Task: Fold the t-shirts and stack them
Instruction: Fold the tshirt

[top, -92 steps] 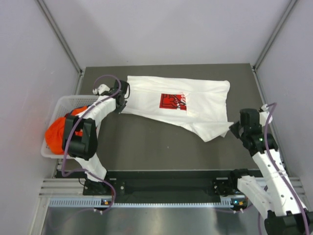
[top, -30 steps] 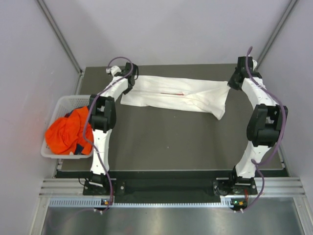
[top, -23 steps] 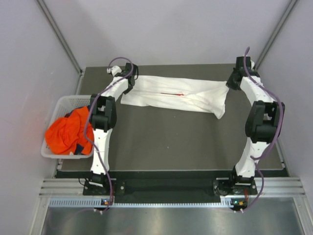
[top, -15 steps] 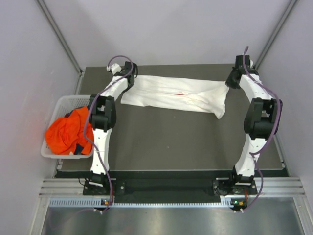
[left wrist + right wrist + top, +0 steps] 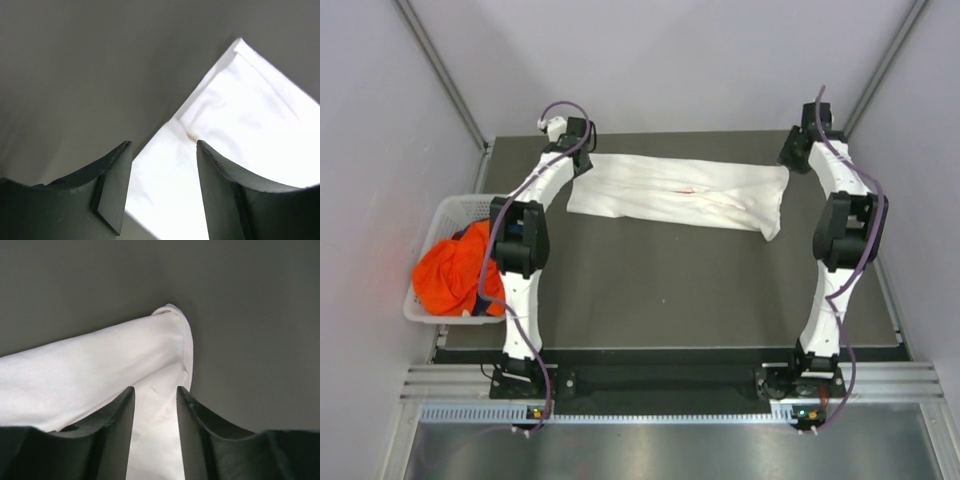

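Note:
The white t-shirt (image 5: 680, 195) lies folded lengthwise into a long band across the back of the dark table, with only a thin red streak of its print (image 5: 686, 189) showing. My left gripper (image 5: 577, 148) hovers at the band's far left corner, jaws open. In the left wrist view the gripper (image 5: 162, 145) has the white cloth (image 5: 240, 125) lying below its gap, not pinched. My right gripper (image 5: 798, 150) is at the far right corner, and in its wrist view (image 5: 155, 388) stands open over the white hem (image 5: 165, 345). The orange t-shirt (image 5: 455, 270) fills the basket, a dark blue one (image 5: 478, 233) peeking from under it.
The white lattice basket (image 5: 452, 208) stands off the table's left edge. Grey walls with metal corner posts close in the back and sides. Bare dark tabletop (image 5: 670, 290) spreads between the shirt and the arm bases.
Both grippers have gone from shut on the shirt's far corners to open, and the cloth has dropped flat. Both wrists drew slightly back toward the far edge.

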